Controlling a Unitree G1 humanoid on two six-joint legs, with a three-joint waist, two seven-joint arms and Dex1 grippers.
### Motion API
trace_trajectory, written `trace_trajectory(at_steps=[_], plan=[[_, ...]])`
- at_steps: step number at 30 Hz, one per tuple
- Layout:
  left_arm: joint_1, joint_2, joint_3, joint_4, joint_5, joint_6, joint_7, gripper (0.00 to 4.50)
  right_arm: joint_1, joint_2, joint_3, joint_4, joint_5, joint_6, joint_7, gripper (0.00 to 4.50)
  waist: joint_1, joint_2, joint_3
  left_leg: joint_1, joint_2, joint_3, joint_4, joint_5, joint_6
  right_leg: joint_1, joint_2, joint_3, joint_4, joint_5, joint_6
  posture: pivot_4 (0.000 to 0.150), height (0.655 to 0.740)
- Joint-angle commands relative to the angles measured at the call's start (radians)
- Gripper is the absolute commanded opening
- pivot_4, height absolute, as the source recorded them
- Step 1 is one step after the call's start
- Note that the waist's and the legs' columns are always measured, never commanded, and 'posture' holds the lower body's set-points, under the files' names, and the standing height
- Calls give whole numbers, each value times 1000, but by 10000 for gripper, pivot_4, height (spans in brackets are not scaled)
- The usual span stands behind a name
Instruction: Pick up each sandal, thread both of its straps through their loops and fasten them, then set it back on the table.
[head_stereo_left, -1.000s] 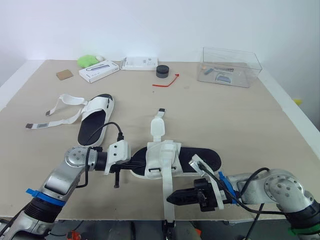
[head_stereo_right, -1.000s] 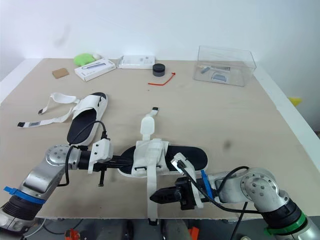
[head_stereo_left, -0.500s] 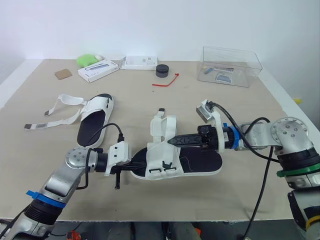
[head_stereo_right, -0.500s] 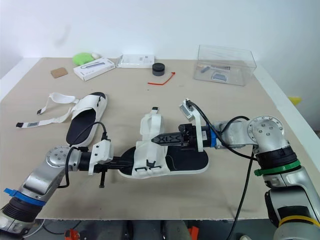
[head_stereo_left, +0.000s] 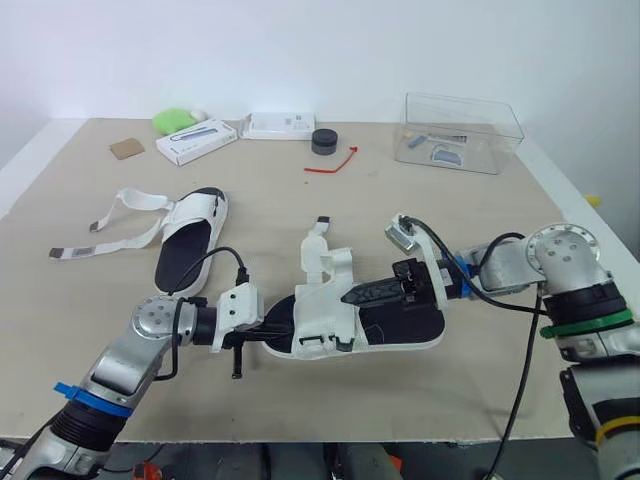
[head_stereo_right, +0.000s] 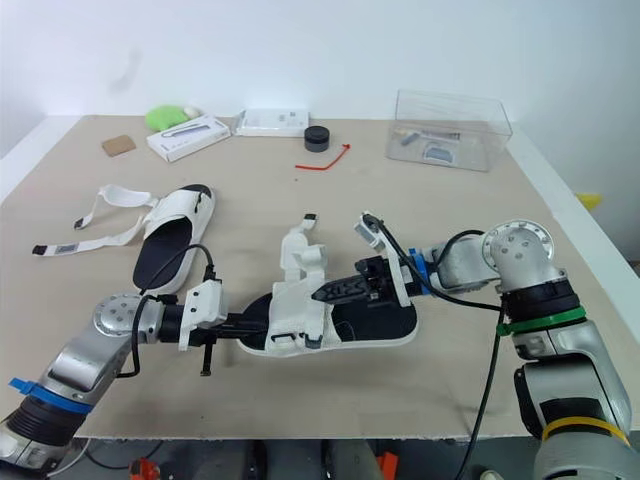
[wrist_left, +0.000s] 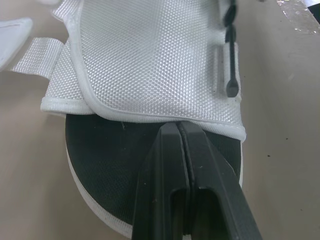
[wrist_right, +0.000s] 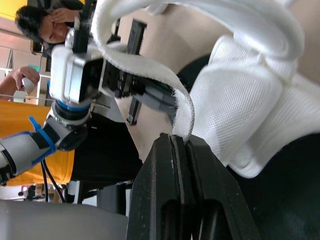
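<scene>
Your right end effector (head_stereo_left: 352, 296) is clamped narrow on the edge of a white strap (wrist_right: 182, 112), which curls up and over from just beyond its fingertips. That strap belongs to the near sandal (head_stereo_left: 405, 325). The sandal's black insole lies directly under this end effector and its wrist, and the white upper sits right at the tips. The sandal's long axis runs along the line of the right fingers and on toward your left end effector (head_stereo_left: 268, 327), so the two face each other across the shoe. The left one has its fingers pressed together over the insole at the sandal's other end, tips against the hem of the upper; you cannot tell whether they pinch anything. The right arm has the strap, so the threading looks like its job. Its forearm is low over the counter (head_stereo_left: 470, 230), elbow out to the right, reaching inward. The second sandal (head_stereo_left: 190, 245) lies well beyond the left arm, straps loose.
</scene>
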Motion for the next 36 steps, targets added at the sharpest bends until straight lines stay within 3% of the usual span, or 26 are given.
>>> trace_trajectory(at_steps=[1,13,22,36], plan=[[2,-4,-18,-2,13,0,-2,0,-46,11,-65,19,-31,24,33,1082,0,0,0,0,0,0,0,0,0,0,0,0,0,0,0,1500,7400],[3,-2,-21,-4,16,-8,-6,0,9,69,-126,-19,-132,101,56,1082,0,0,0,-1,0,0,0,0,0,0,-1,0,-1,1,-2,1500,7400],[6,-2,-20,2,19,-13,-2,0,-99,113,-166,56,-201,103,89,1082,-1,0,0,0,0,0,0,0,0,0,0,0,-1,1,-1,1500,7400],[18,-6,-24,-5,23,-12,9,0,-14,58,-82,-5,-178,103,124,1082,-2,1,0,-1,0,0,0,0,1,0,-1,0,-1,1,-1,1500,7400]])
